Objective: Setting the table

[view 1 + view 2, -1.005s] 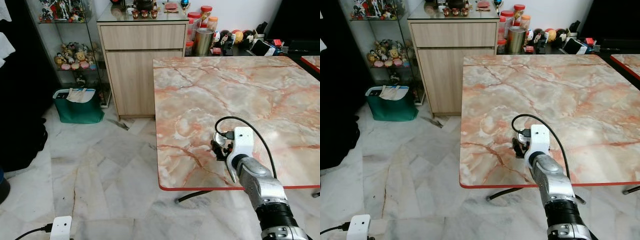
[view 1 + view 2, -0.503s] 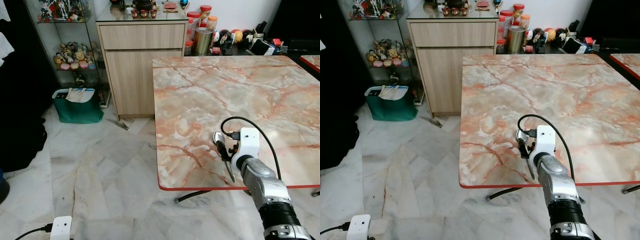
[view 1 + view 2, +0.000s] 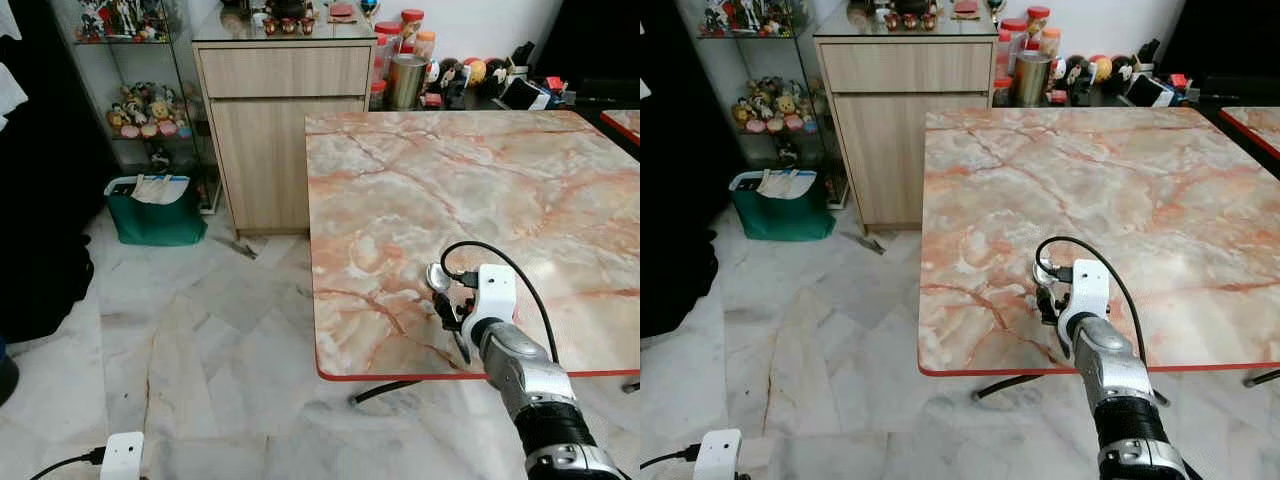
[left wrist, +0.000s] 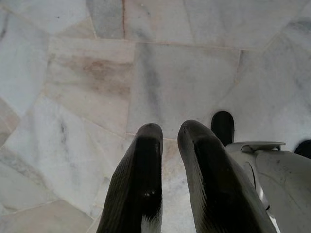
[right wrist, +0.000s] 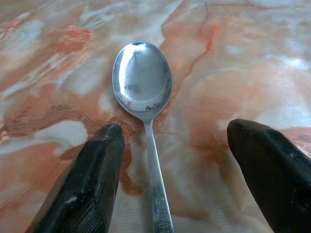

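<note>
The right tool (image 5: 170, 179) is hovering spread wide astride the spoon (image 5: 144, 97) lying flat near the bench (image 3: 480, 180) front edge, and is lowering toward it.

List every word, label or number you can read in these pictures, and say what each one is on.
"GUUA...": stamped letters on the spoon handle, running off the picture's edge, so the reading is partial and unsure.
Jars on the sideboard: any labels too small to read.
Green bag on the floor: any print too small to read.
The spoon lies on the table between the open fingers of the right tool.
</note>
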